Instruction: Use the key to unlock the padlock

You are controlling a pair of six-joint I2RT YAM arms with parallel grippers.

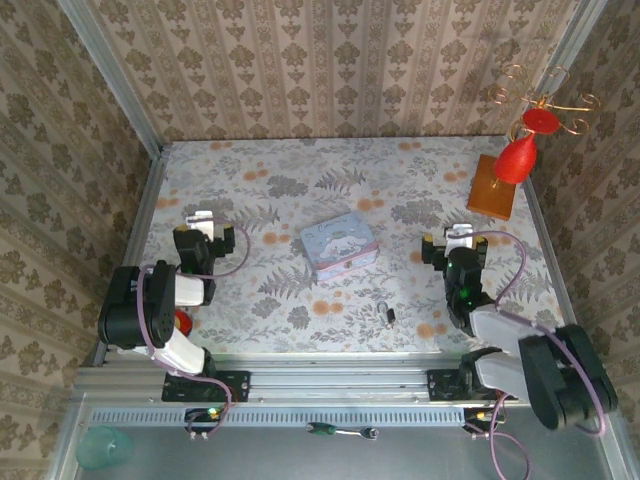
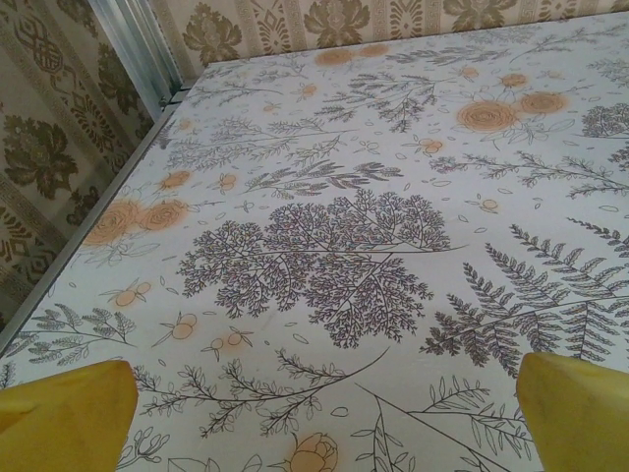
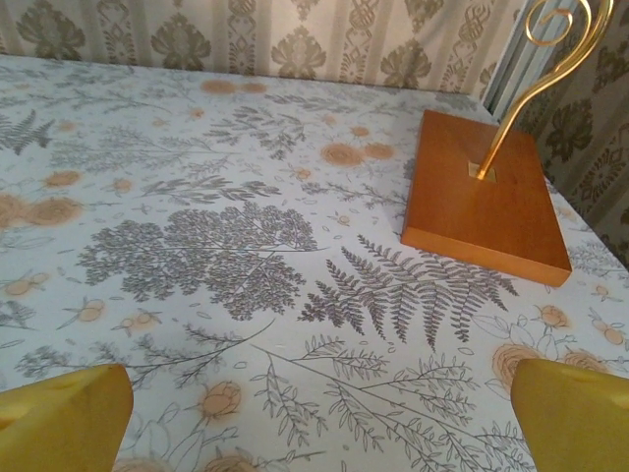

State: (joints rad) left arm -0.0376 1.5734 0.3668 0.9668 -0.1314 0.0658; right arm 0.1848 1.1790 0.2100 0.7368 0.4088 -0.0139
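One padlock (image 1: 390,316) lies on the table (image 1: 270,200), near the front edge and a little right of centre. In the top view it is a tiny dark block with a pale glint at one end, too small to make out the shackle. One thinner sliver just left of it looks like the key (image 1: 382,308); whether the two touch I cannot tell. Both sit just near-right of the one tin (image 1: 340,247), apart from it.

There are two grippers. The left gripper (image 1: 204,222) hangs over the left side of the table, well apart from the padlock. Its yellow fingers (image 2: 69,413) sit at the bottom corners of its wrist view, spread wide with nothing between them. The right gripper (image 1: 458,238) is right of the tin, with its fingers (image 3: 59,418) just as wide and bare (both pairs cut off by the frame).

One wooden stand (image 3: 482,197) holds the far right corner, its gold wire running out of the right wrist view. One green-handled tool (image 1: 340,430) and one teal cup (image 1: 100,447) lie on the near ledge.
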